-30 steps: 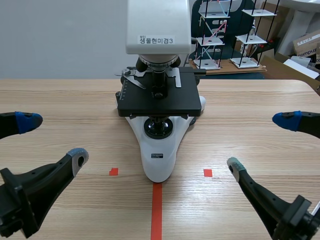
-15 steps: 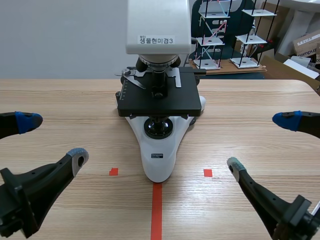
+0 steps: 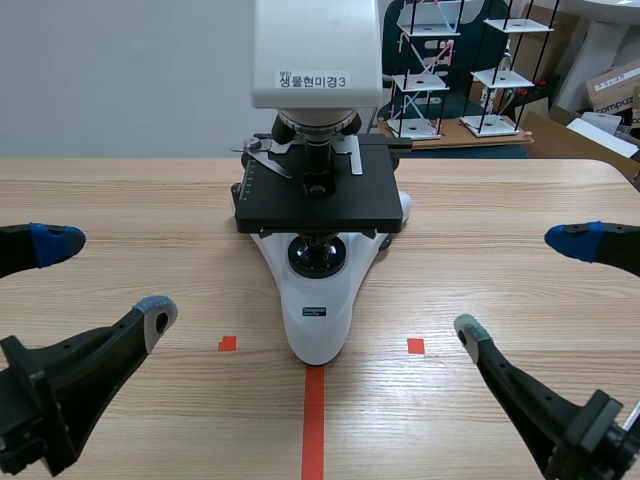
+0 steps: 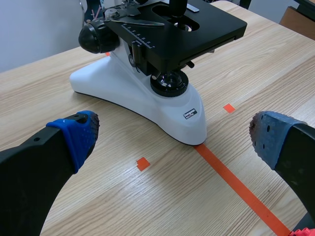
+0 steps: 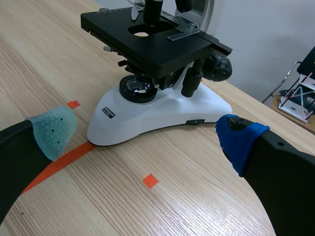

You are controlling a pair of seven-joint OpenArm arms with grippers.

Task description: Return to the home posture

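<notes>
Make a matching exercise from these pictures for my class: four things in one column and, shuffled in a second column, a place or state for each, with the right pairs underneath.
Column A
1. microscope
2. left end effector
3. right end effector
4. cardboard box

Column B
a. beyond the table, at the far right
b. open, low, left of the microscope
c. standing mid-table, at the far end of the red tape line
d. open, low, right of the microscope

Pairs: 1-c, 2-b, 3-d, 4-a
</notes>
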